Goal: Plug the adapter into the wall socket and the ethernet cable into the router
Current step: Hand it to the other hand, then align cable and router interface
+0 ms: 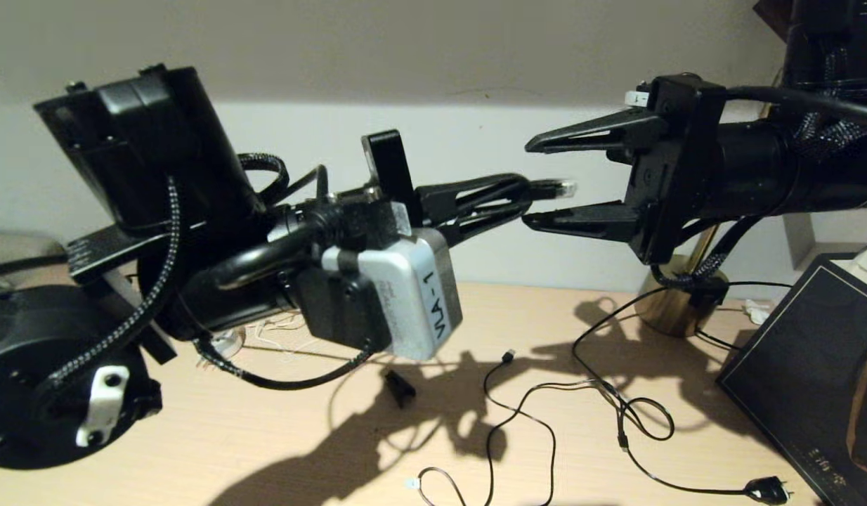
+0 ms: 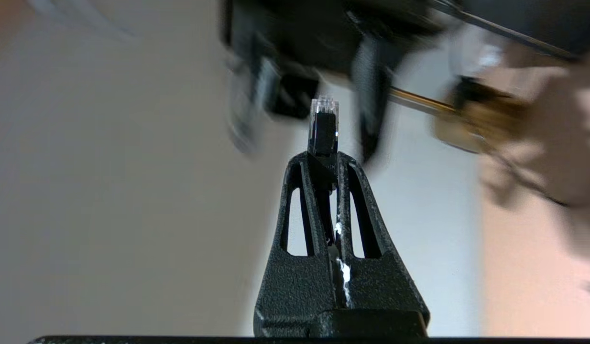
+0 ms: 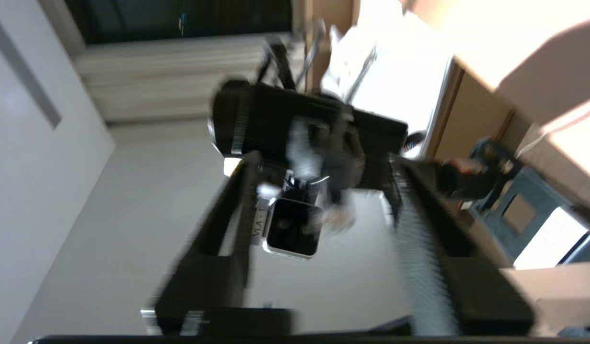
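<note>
Left tool (image 1: 525, 200) pinching ethernet cable (image 1: 554, 188) tip, right tool (image 1: 528, 183) spread w/ clear gap around it, both above desk (image 1: 279, 450).

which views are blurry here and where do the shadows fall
Head view: sharp, with hard shadows of both arms on the wooden table under the left claw and right claw. Left wrist view: the claw's fingers and the ethernet cable plug are crisp, the background smeared. Right wrist view: the claw's fingers motion-blurred, the background fairly sharp, with bright glare at its upper right.
</note>
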Robot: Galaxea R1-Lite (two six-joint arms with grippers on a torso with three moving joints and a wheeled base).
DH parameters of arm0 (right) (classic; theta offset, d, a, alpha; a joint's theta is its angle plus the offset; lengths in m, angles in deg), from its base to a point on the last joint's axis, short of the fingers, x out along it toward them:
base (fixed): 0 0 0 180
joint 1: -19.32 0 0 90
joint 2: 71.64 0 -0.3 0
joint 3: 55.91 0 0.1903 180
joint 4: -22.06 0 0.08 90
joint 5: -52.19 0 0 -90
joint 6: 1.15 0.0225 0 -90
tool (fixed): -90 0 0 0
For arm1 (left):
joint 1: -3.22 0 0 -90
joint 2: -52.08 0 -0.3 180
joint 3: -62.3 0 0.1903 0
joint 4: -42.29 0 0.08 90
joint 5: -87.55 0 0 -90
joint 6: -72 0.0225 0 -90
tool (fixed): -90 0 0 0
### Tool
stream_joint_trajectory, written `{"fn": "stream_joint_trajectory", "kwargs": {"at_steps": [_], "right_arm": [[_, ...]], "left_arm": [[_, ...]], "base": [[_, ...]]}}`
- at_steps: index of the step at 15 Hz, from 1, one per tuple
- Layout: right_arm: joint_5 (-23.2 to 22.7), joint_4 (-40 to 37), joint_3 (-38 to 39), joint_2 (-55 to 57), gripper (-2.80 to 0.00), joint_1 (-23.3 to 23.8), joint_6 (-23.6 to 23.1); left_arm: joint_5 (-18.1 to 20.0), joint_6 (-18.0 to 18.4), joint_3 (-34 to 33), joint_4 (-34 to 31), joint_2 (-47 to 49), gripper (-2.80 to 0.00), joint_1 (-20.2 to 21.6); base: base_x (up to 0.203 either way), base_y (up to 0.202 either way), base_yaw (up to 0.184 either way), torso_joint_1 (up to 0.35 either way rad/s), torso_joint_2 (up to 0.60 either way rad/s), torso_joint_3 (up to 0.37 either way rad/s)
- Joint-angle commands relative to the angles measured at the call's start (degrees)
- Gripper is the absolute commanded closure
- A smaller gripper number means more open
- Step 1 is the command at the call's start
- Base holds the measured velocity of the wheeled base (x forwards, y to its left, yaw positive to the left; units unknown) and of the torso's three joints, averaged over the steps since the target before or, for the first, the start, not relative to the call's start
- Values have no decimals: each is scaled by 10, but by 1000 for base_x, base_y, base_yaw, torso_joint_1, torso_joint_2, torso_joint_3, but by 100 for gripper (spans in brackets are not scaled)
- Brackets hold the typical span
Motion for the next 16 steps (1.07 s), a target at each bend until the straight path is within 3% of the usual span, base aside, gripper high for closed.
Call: {"fn": "stream_joint_trajectory", "kwargs": {"at_steps": [1,2,3,5,6,9,11,14,16], "right_arm": [[12,8,23,-36,-280,27,0],[19,13,35,-59,-280,48,-3],[32,16,52,-85,-280,69,-17],[71,18,124,-144,-280,100,-90],[90,17,167,-177,0,110,-136],[174,11,297,-305,0,133,-284],[273,-5,379,-406,0,141,-414],[466,-27,490,-549,0,145,-585],[546,-50,561,-634,0,147,-670]], "left_arm": [[-18,-45,-71,0,-48,0,12],[-38,-88,-111,-1,-70,0,23],[-62,-157,-151,-2,-88,0,34],[-109,-334,-201,-2,-112,0,45],[-134,-421,-212,-1,-119,0,47],[-202,-663,-225,-2,-127,0,51],[-224,-778,-230,-8,-125,0,52],[-259,-894,-231,-67,-119,0,53],[-287,-915,-233,-91,-105,0,53]], "base": [[0,0,0,0,0,0],[0,0,0,0,0,0],[0,0,0,0,0,0],[0,0,0,0,0,0],[0,0,0,0,0,0],[0,0,0,0,0,0],[0,0,0,0,0,0],[0,0,0,0,0,0],[0,0,0,0,0,0]]}}
